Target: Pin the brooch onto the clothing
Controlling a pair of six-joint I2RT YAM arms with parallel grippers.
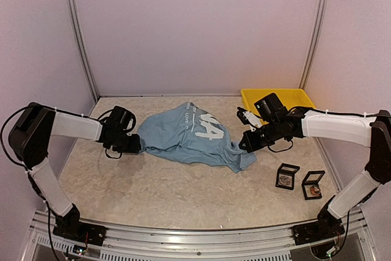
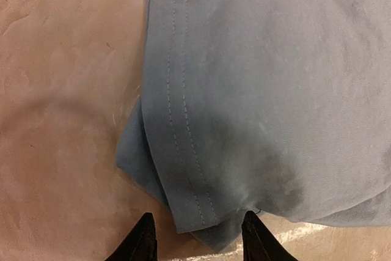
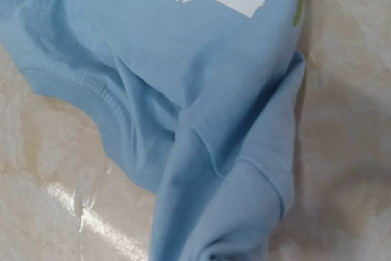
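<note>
The clothing (image 1: pixel 189 134), a light blue T-shirt with white lettering, lies crumpled in the middle of the table. My left gripper (image 1: pixel 138 145) is at its left edge. In the left wrist view the left gripper (image 2: pixel 199 241) is open, its dark fingertips (image 2: pixel 145 239) either side of a stitched hem corner (image 2: pixel 195 212) without pinching it. My right gripper (image 1: pixel 245 145) is at the shirt's right edge; its fingers do not show in the right wrist view, where the clothing (image 3: pixel 201 90) bunches toward the bottom edge. A small round brooch (image 1: pixel 313 192) sits in an open black case.
Two open black cases (image 1: pixel 287 175) (image 1: pixel 313 184) stand on the table's front right, each holding a small round piece. A yellow bin (image 1: pixel 293 96) sits at the back right behind the right arm. Pale walls and metal posts enclose the marbled table (image 1: pixel 153 187).
</note>
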